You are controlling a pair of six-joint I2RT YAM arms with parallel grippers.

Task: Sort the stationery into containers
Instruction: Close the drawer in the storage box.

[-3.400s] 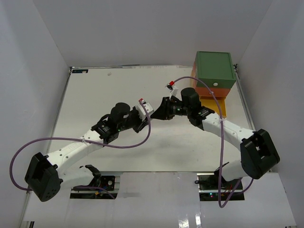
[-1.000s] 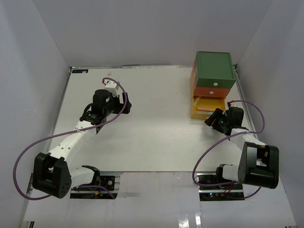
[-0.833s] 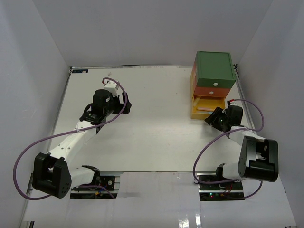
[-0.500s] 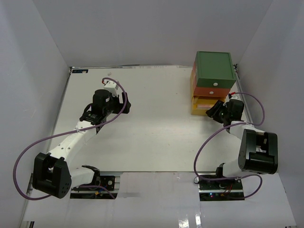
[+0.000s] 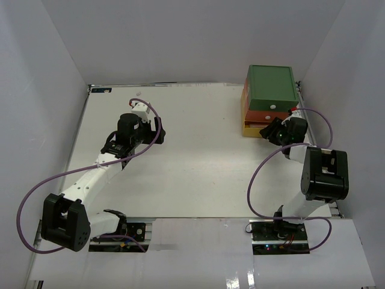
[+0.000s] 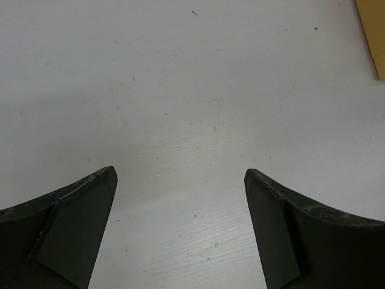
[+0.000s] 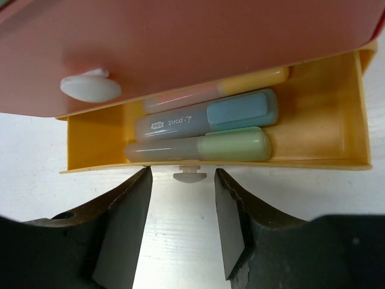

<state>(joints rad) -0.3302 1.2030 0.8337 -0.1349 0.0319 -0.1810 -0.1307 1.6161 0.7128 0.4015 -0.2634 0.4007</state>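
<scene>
We see the green drawer (image 5: 272, 87) topping the stack at the far right of the table (image 5: 198, 174). Below it are the orange-red drawer (image 7: 210, 42) and the yellow drawer (image 7: 325, 90), which is slightly open. Inside the yellow drawer lie three pastel highlighters. The blue-capped highlighter (image 7: 207, 120) bears small white script we cannot read. The green-capped highlighter (image 7: 198, 149) lies in front of it and the pink-orange highlighter (image 7: 216, 90) behind. The right gripper (image 7: 182, 180) is spread either side of the yellow drawer's white knob (image 7: 189, 175). The left gripper (image 6: 180, 174) is spread above the table.

A robotics lab test cell: plain white walls (image 5: 180, 36) rise beyond and beside the left claw (image 5: 160, 129) and right claw (image 5: 268, 129), boxing in a white tabletop (image 5: 198, 174); purple cables (image 5: 36, 188) trail behind them.
</scene>
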